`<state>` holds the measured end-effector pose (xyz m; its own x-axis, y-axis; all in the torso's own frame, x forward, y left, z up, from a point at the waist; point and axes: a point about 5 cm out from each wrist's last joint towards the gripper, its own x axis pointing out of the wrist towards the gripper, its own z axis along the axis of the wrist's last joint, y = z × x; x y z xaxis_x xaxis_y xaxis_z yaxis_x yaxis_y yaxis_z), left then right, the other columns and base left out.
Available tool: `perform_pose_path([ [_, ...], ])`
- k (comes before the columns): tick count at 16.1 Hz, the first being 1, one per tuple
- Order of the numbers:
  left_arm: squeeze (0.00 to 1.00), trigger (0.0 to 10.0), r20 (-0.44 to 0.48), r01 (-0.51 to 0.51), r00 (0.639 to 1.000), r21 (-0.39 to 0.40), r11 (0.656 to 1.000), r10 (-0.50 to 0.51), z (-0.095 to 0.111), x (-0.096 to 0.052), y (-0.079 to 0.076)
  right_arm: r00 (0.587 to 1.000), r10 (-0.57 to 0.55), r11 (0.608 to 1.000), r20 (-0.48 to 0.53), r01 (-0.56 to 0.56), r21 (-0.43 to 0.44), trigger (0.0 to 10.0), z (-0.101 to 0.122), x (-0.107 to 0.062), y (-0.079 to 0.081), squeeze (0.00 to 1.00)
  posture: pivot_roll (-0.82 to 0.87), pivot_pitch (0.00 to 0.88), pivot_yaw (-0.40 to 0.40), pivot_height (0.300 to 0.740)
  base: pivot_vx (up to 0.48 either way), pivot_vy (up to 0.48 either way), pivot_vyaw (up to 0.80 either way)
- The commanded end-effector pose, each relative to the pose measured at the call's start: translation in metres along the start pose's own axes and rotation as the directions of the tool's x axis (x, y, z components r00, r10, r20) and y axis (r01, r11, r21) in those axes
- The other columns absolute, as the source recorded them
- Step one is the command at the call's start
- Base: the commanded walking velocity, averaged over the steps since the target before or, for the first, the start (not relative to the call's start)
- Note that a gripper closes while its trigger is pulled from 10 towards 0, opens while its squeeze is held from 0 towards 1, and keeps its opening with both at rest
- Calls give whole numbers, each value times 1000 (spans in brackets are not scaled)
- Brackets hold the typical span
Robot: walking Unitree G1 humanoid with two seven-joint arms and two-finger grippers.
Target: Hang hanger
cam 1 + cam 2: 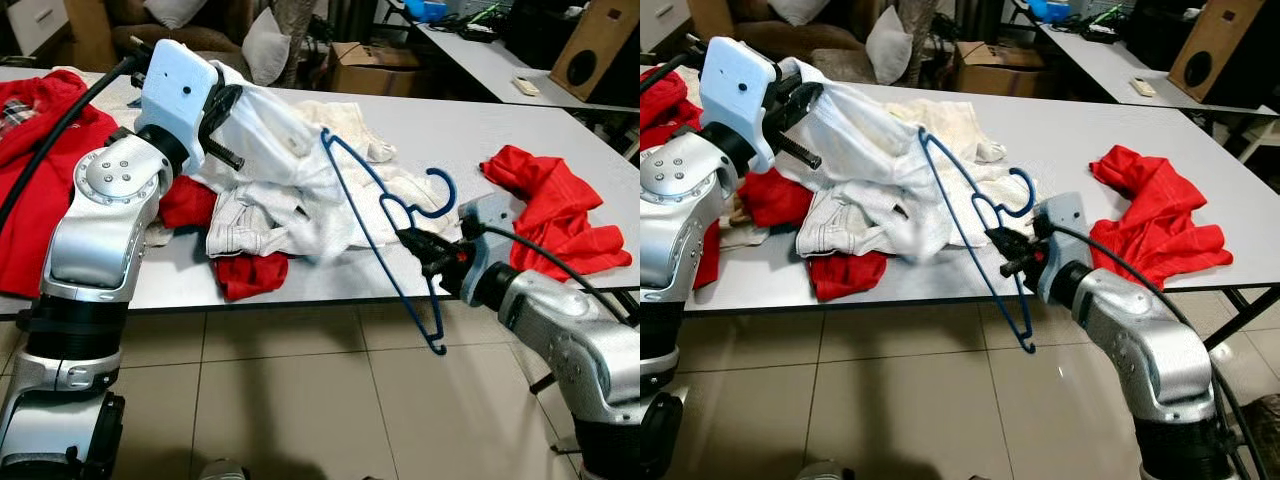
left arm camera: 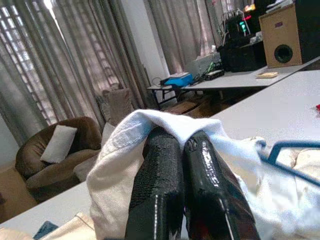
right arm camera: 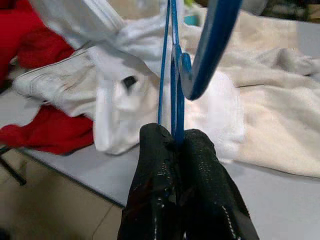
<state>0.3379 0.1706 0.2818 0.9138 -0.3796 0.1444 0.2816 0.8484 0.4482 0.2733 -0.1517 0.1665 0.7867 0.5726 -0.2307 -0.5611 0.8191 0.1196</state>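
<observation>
Gripping the blue hanger (image 1: 385, 232) at its neck over the table (image 1: 480, 130) edge, the right gripper (image 1: 412, 240) is clamped shut, while the left gripper (image 2: 177, 147) pinches a lifted white shirt (image 1: 262, 135).

My right end effector (image 1: 412, 240) pinches the blue hanger (image 1: 385, 225) at the bench (image 1: 450, 130) edge; my left end effector (image 1: 222, 125) lifts a white garment (image 1: 275, 150) above the heap. A red cloth (image 1: 550, 205) lies right.
</observation>
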Motion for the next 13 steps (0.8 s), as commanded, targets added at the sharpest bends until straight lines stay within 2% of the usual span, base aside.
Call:
perform_pose_path([
  [1, 0, 0, 45, 18, 999, 16, 1000, -18, 11, 4, -4, 1000, 13, 1000, 22, -13, -16, 10000, 3, 0, 3, 0, -21, 0, -105, 740, 0, 0, 0],
  [4, 0, 0, 52, -2, 999, 27, 1000, 1, 11, 3, -1, 999, 28, 999, 40, -27, -40, 10000, 3, 2, 6, 0, -21, 0, -103, 740, 0, 0, 0],
  [8, 0, 0, 72, -18, 997, 19, 1000, 17, 14, 4, 1, 997, 75, 996, 7, -75, -42, 10000, -3, 0, 8, 0, -22, 0, -107, 740, 0, 0, 0],
  [9, 0, 0, 135, -18, 990, -86, 996, 30, 24, 4, 1, 998, 34, 997, 47, -31, -66, 10000, -2, 1, 3, 0, -27, 0, -111, 740, 0, 0, 0],
  [10, 0, 0, 195, -9, 980, -172, 985, 43, 34, 3, 3, 991, 53, 997, 124, -45, -64, 10000, 1, 0, 1, 0, -27, 0, -111, 740, 0, 0, 0],
  [11, 0, 0, 219, -9, 974, -216, 976, 57, 38, 2, 6, 979, 126, 992, 158, -126, -14, 10000, 0, -3, 4, 0, -19, 0, -118, 740, 0, 0, 0],
  [12, 0, 0, 229, -6, 971, -240, 971, 63, 40, 1, 6, 976, 148, 987, 163, -155, 31, 10000, -3, -6, 3, 0, -19, 0, -118, 740, 0, 0, 0],
  [13, 0, 0, 247, -1, 967, -266, 964, 69, 44, 0, 7, 966, 164, 974, 199, -191, 121, 10000, -4, -10, -2, 0, -6, 0, -134, 740, 0, 0, 0],
])
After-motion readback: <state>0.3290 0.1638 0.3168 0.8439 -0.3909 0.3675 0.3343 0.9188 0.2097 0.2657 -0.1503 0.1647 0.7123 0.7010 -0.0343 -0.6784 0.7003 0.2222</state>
